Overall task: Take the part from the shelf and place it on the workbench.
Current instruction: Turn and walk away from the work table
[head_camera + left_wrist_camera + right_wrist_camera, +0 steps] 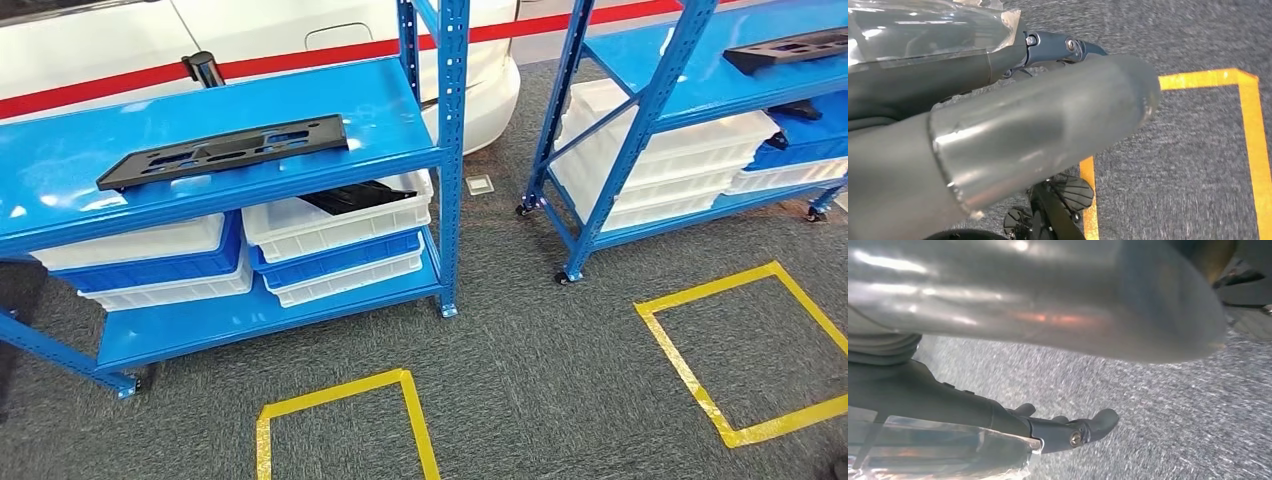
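On the top level of the nearer blue shelf, a long flat black part with cut-out holes lies flat, its long side running along the shelf's front edge. Below it, white and blue bins are stacked on the bottom level, and one white bin holds another dark piece. A second blue shelf stands well apart to the right, with a similar black part on its top level and more white bins beneath. Two squares of yellow tape mark the grey carpet in front of the shelves. A red stripe runs along a white surface behind them.

The left hand hangs over the carpet beside a yellow tape corner, its thick grey thumb and dark fingers stretched out with nothing in them. The right hand also hangs over bare carpet, thumb and dark fingers extended and apart, holding nothing.
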Action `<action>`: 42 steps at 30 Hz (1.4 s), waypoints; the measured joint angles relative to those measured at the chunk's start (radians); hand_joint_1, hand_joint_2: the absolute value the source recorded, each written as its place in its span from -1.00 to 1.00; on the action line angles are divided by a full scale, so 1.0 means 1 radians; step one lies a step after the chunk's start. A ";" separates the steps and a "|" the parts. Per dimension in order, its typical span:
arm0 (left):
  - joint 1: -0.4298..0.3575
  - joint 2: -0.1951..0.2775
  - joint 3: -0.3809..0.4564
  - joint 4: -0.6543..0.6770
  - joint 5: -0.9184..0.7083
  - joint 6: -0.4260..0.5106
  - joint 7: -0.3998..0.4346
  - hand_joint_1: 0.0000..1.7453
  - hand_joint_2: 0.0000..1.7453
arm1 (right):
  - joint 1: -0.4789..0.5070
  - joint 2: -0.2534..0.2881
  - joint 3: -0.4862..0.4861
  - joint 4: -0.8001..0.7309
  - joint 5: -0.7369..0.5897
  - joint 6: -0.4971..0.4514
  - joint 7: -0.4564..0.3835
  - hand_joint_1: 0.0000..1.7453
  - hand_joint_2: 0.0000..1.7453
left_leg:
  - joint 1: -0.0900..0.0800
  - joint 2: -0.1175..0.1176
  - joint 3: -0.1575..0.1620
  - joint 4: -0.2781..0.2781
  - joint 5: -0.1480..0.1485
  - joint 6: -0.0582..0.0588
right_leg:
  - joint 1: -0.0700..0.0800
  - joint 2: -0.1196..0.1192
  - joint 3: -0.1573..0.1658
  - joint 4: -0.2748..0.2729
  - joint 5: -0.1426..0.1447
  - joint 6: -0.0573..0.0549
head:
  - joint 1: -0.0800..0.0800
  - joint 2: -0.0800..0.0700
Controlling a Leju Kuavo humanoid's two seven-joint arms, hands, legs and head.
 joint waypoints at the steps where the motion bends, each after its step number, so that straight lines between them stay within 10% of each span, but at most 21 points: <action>1: 0.001 0.000 0.000 0.000 0.000 -0.001 0.000 -1.00 -1.00 | 0.000 0.000 0.000 0.000 0.000 0.000 0.000 -1.00 -1.00 | 0.000 0.005 -0.015 0.022 0.002 0.001 | 0.003 -0.013 0.001 0.000 -0.002 -0.002 | 0.000 0.000; 7: -0.005 0.002 0.000 -0.001 -0.003 -0.007 -0.001 -1.00 -1.00 | -0.002 0.005 0.000 0.000 0.000 0.000 0.000 -1.00 -1.00 | -0.027 0.103 0.116 -0.236 0.115 0.047 | 0.017 -0.079 0.018 -0.001 -0.018 0.006 | 0.001 0.000; 9: -0.007 0.002 0.000 -0.001 -0.005 -0.007 -0.001 -1.00 -1.00 | -0.004 0.005 0.000 0.000 0.000 0.000 0.000 -1.00 -1.00 | -0.030 0.081 0.118 -0.245 0.116 0.052 | 0.018 -0.101 0.026 -0.005 -0.022 0.015 | 0.000 0.000; 12: -0.006 0.001 0.000 -0.001 -0.005 -0.007 0.000 -1.00 -1.00 | -0.006 0.006 0.000 0.000 0.000 0.000 0.000 -1.00 -1.00 | -0.018 0.041 0.134 -0.272 0.135 0.060 | 0.017 -0.039 0.008 0.047 -0.054 0.022 | 0.005 0.000; 15: -0.010 -0.001 0.001 -0.001 -0.005 -0.007 0.000 -1.00 -1.00 | -0.001 0.003 0.000 0.000 0.000 0.000 0.000 -1.00 -1.00 | -0.012 -0.004 0.133 -0.277 0.140 0.063 | 0.009 0.025 -0.088 0.231 -0.126 0.018 | 0.009 0.000; 17: -0.009 -0.003 0.001 -0.001 -0.006 -0.007 0.001 -1.00 0.00 | 0.004 0.001 0.000 0.000 -0.001 0.000 0.000 -1.00 -1.00 | -0.010 -0.038 0.133 -0.276 0.140 0.061 | 0.004 0.029 -0.110 0.258 -0.118 0.033 | 0.009 0.000; 19: -0.008 -0.005 0.001 -0.001 -0.006 -0.010 0.000 -1.00 1.00 | 0.004 -0.002 0.000 0.000 0.000 -0.004 0.000 -1.00 -1.00 | -0.006 -0.064 0.135 -0.272 0.139 0.054 | -0.005 0.040 -0.063 0.143 -0.056 0.058 | 0.010 0.000; 22: -0.007 -0.005 0.001 -0.001 -0.008 -0.019 -0.005 -1.00 1.00 | -0.001 -0.004 0.000 0.000 0.000 -0.010 0.002 -1.00 -1.00 | -0.008 -0.087 0.131 -0.256 0.128 0.033 | -0.006 0.061 -0.015 0.006 0.000 0.057 | 0.015 0.000; 27: -0.005 -0.002 0.001 -0.001 -0.011 -0.021 -0.008 -1.00 1.00 | -0.007 -0.003 0.004 0.000 0.000 -0.011 0.003 -1.00 -1.00 | -0.001 -0.069 0.122 -0.236 0.108 0.013 | -0.007 0.053 -0.003 0.000 0.006 0.020 | 0.012 0.000; 31: -0.009 -0.001 0.001 -0.001 -0.018 -0.022 -0.007 -1.00 1.00 | -0.001 -0.002 0.015 0.000 0.000 -0.009 0.003 -1.00 -1.00 | 0.001 -0.002 0.017 -0.025 0.003 -0.002 | -0.005 0.036 0.002 -0.001 0.004 0.005 | 0.003 0.000; 33: -0.009 0.000 0.001 -0.001 -0.019 -0.024 -0.007 -1.00 1.00 | 0.000 -0.004 0.019 0.000 0.000 -0.007 0.003 -1.00 -1.00 | 0.001 0.004 -0.014 0.022 0.005 -0.003 | -0.003 0.028 0.004 -0.001 0.001 0.002 | 0.004 0.000; 37: -0.012 0.001 0.002 -0.001 -0.020 -0.029 -0.008 -1.00 1.00 | -0.002 -0.004 0.025 0.000 0.000 -0.006 0.003 -1.00 -1.00 | -0.004 0.014 0.085 -0.191 0.123 0.014 | 0.002 0.025 0.013 -0.001 -0.009 0.008 | 0.004 0.000; 42: -0.014 -0.001 0.002 -0.001 -0.020 -0.034 -0.010 -1.00 1.00 | -0.002 -0.005 0.027 0.000 0.000 -0.006 0.003 -1.00 -1.00 | -0.014 0.013 0.114 -0.249 0.131 0.013 | 0.017 0.018 0.007 -0.003 -0.021 0.010 | 0.005 0.000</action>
